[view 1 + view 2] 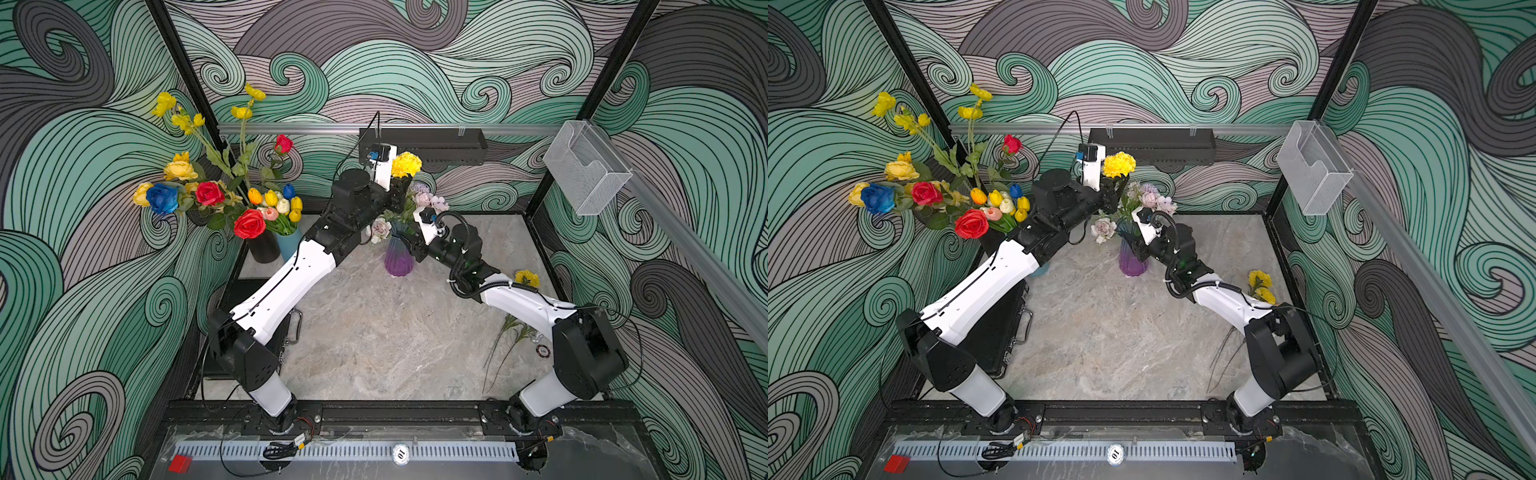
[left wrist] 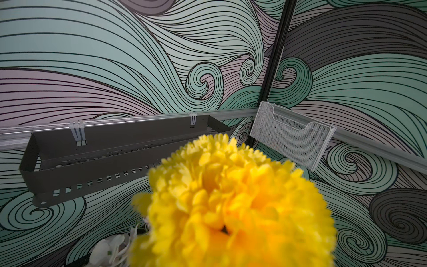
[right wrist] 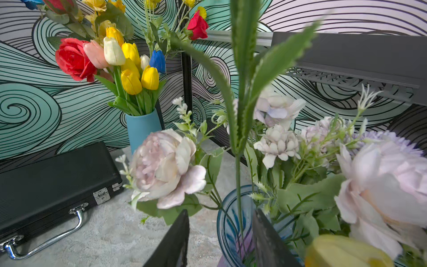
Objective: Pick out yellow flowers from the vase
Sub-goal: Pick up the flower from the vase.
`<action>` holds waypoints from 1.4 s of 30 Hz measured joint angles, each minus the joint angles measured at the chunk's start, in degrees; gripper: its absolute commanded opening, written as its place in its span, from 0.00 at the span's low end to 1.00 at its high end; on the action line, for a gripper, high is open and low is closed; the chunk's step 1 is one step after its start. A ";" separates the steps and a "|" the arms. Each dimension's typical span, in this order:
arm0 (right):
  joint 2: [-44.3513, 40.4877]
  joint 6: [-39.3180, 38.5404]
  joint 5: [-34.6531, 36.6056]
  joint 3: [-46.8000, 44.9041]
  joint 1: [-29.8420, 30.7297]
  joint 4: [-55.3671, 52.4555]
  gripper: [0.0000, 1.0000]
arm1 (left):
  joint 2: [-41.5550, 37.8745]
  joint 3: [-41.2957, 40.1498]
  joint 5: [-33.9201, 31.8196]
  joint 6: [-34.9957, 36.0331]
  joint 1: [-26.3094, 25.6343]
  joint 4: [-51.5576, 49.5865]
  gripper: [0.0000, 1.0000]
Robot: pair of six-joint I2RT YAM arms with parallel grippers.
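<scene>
above the purple vase (image 1: 398, 262), my left gripper (image 1: 401, 185) holds the yellow pom-pom (image 1: 406, 164) high.
my right gripper (image 3: 221, 211) reaches in low, jaws apart astride its stem.

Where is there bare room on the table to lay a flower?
Bare: the grey marble tabletop in front of the purple glass vase, from the black latched case to the laid yellow flowers. Crowded: the far corner with the blue vase and black vase.

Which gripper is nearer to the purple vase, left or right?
Right. The right gripper is at the rim of the purple vase; the left gripper is higher, above the bouquet, under the yellow pom-pom.
</scene>
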 measured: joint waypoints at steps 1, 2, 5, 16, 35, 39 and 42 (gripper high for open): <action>0.52 -0.24 0.00 0.44 0.00 0.26 0.37 | -0.02 0.00 0.15 0.00 0.00 0.00 0.25; 1.01 -0.46 0.02 0.83 0.00 0.31 0.35 | -0.02 0.00 0.22 0.00 0.00 -0.02 0.25; 1.95 -1.14 0.02 1.92 0.00 0.44 0.26 | -0.02 0.00 0.44 -0.02 0.00 -0.04 0.25; 2.29 -1.53 -0.37 2.75 0.39 0.66 0.03 | -0.11 0.00 0.63 -0.07 0.00 -0.04 0.25; -0.90 1.99 3.41 7.13 0.61 -5.79 0.00 | -15.23 -14.99 -1.38 -0.96 0.00 -1.22 0.72; -2.89 4.50 4.00 8.85 0.61 -8.13 0.00 | -21.59 -24.17 -2.14 -0.98 0.00 2.16 0.75; -4.81 6.47 4.55 10.27 0.61 -10.64 0.00 | -25.94 -31.98 -3.91 -1.29 0.00 4.68 0.76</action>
